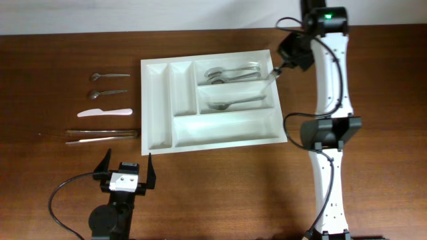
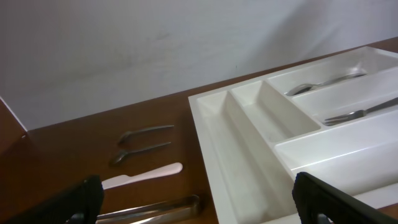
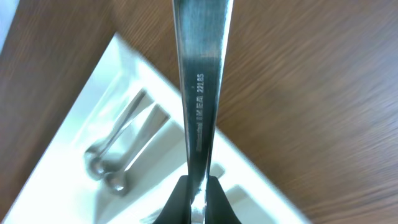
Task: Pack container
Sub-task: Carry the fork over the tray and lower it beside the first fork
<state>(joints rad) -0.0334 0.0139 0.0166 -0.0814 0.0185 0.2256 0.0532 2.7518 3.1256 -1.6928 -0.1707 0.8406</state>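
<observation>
Wooden table [image 1: 40, 200] | left side: teaspoons [image 1: 110, 75], white knife [image 1: 103, 113], tongs [image 1: 100, 136] | left gripper [image 1: 127, 163] fingers spread wide | white cutlery tray [image 1: 159, 100] mid-table, holding spoons [image 1: 230, 72] and fork [image 1: 233, 102] | right gripper [image 1: 285, 65] pinches steel utensil handle [image 3: 199, 93] over tray's far right corner

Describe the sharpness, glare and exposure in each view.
Overhead: evenly lit and sharp across the large white rectangular plastic cutlery tray. Left wrist: slightly soft, the tray's white very bright, the open left gripper's black fingers dark at the bottom edge. Right wrist: the flat steel utensil handle in the shut right gripper is sharp with a bright streak; the wooden table and tray behind are blurred.
</observation>
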